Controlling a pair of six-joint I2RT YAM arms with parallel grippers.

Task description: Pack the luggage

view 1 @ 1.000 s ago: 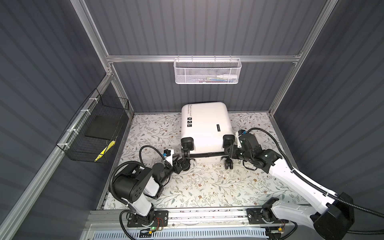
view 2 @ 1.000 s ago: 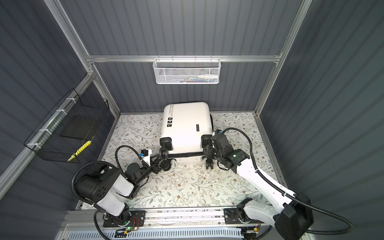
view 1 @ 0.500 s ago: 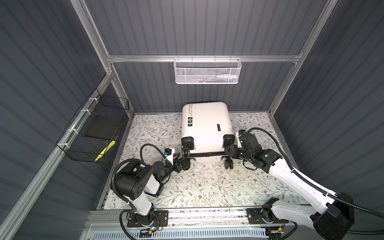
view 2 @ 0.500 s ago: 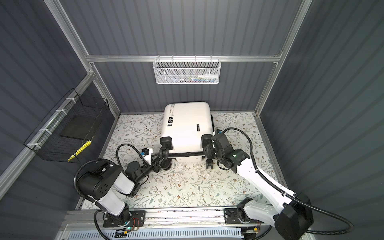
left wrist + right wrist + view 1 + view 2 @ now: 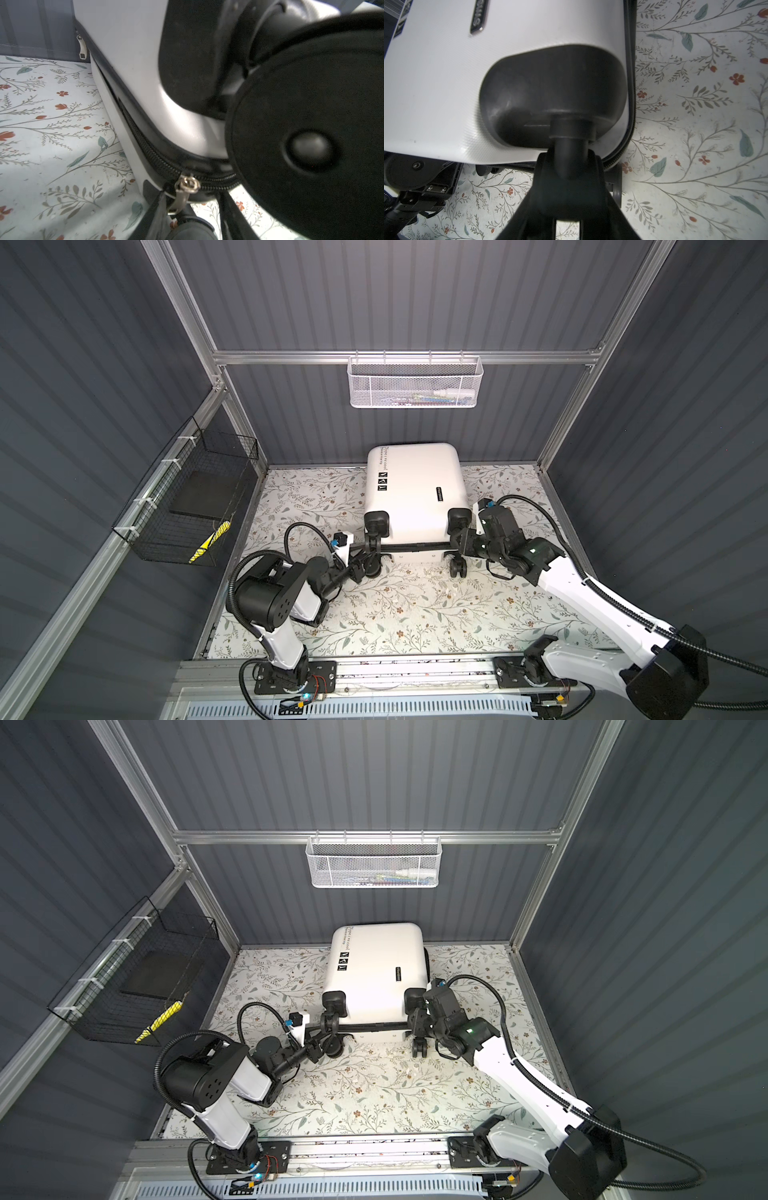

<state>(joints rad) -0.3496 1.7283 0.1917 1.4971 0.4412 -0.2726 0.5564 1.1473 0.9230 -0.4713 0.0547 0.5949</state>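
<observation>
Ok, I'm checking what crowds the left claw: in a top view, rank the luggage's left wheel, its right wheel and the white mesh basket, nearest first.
From the left claw, in a top view:
1. Left wheel of the luggage: right beside the claw.
2. Right wheel: across the luggage's near end, on the right.
3. White mesh basket: hung high at the back.

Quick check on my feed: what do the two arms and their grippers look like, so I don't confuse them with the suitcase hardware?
The left arm and right arm have white link shells with black cylindrical joints and black bases. A black corrugated cable loops off each. The left gripper and right gripper are black with slim fingers, with a white bracket and a small blue part on top. A small green light glows near the right wrist.
</observation>
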